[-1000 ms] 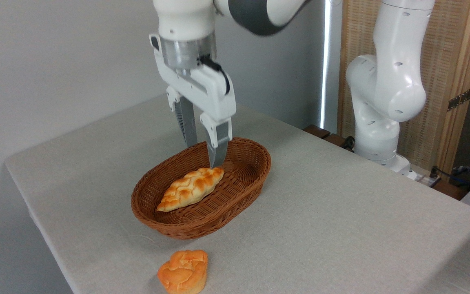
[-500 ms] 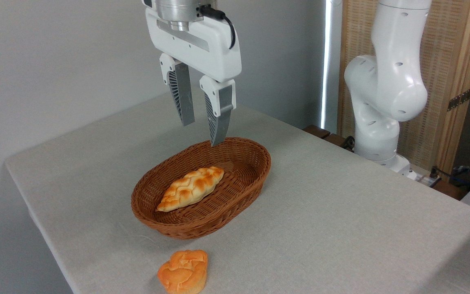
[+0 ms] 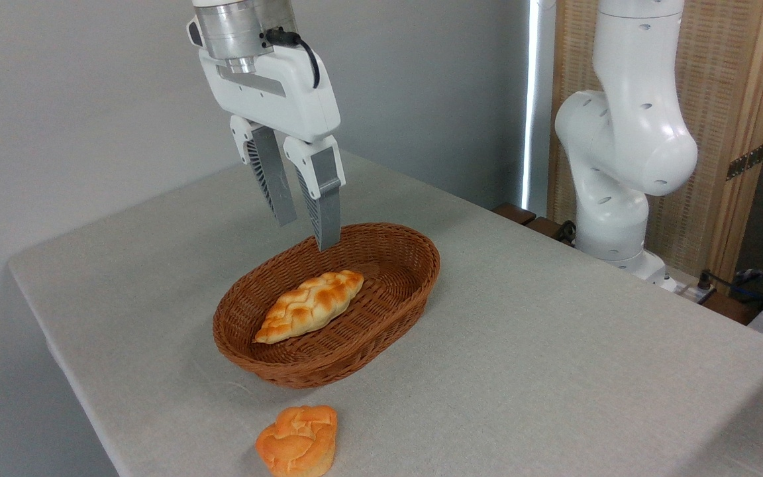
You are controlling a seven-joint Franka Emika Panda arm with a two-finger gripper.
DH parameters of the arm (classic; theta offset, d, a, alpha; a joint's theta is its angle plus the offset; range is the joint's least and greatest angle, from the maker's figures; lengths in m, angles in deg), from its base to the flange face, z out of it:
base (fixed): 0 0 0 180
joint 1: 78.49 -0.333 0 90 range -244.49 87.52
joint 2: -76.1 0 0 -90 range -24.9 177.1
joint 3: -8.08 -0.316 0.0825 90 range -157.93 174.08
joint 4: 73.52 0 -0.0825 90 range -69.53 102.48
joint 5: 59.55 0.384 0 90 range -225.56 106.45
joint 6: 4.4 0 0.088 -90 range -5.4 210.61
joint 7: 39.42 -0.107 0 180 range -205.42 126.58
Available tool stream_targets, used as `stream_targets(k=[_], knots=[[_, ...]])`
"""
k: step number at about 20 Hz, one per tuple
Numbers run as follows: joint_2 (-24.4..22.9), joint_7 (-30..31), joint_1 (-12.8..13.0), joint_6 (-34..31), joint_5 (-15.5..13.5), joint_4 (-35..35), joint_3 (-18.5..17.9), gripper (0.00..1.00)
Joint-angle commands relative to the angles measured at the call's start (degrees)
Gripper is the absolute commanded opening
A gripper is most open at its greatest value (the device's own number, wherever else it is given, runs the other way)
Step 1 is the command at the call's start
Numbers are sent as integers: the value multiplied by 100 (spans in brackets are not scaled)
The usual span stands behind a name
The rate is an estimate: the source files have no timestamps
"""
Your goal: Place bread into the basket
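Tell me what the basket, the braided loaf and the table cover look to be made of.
Basket: brown woven wicker or rattan, its strands showing, slight sheen.
Braided loaf: glossy, unevenly toasted; real bread or a plastic replica, can't tell.
Table cover: matte pale grey cloth, fine weave, faint creases.

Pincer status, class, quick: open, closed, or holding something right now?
Pincer: open, holding nothing; it hangs above the basket, where the bread lies.

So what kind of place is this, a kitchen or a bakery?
More likely a robot lab or test room. A white robot arm is bolted beside a plain cloth-covered table, loose cables lie at its foot, and the only food is one loaf in a basket and a bun.
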Motion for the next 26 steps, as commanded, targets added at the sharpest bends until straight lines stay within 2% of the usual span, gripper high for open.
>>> stream_targets(k=[1, 4, 7, 15, 18, 21, 24, 26], knots=[[8, 326, -79, 214, -107, -57, 14, 100], [-1, 469, -105, 293, -98, -40, 14, 100], [8, 451, -307, 407, -98, -40, 31, 100], [25, 416, -334, 487, -203, -22, 75, 100], [25, 407, -623, 495, -282, -13, 285, 100], [52, 407, -676, 495, -282, -13, 356, 100], [60, 407, -965, 504, -282, -13, 663, 100], [69, 416, -984, 504, -274, -13, 682, 100]])
